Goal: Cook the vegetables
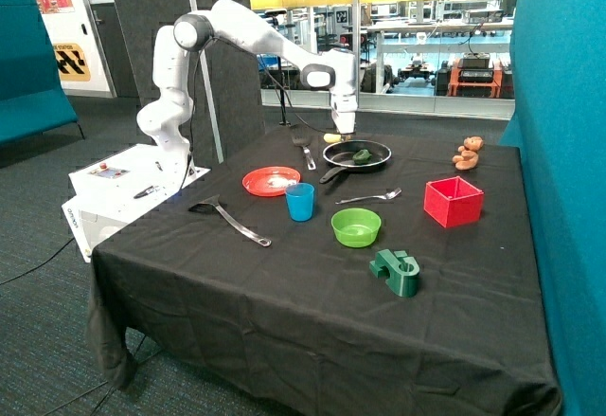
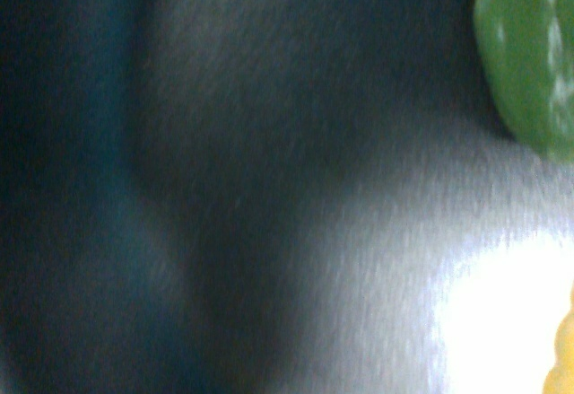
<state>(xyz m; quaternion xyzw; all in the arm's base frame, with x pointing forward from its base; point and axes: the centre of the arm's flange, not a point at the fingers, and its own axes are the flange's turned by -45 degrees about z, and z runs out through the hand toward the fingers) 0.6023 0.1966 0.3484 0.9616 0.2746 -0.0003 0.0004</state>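
Observation:
The black frying pan (image 1: 379, 162) stands at the back of the table. The dark green lumpy vegetable (image 1: 363, 155) lies inside it. The pale yellow oval vegetable (image 1: 332, 137) is at the pan's far rim, right at the tip of my gripper (image 1: 343, 133), which hangs low over that rim. The gripper holds the yellow piece. The wrist view looks very close at the pan's grey floor (image 2: 296, 232), with the green vegetable (image 2: 534, 53) at one edge and a sliver of the yellow one (image 2: 565, 358) in a corner.
A black spatula (image 1: 302, 143) lies beside the pan. In front are a red plate (image 1: 260, 186), a blue cup (image 1: 300, 202), a fork (image 1: 371, 196), a green bowl (image 1: 356, 227), a ladle (image 1: 230, 220) and a green plastic block (image 1: 396, 273). A red box (image 1: 453, 201) and a brown teddy bear (image 1: 467, 153) are nearer the blue wall.

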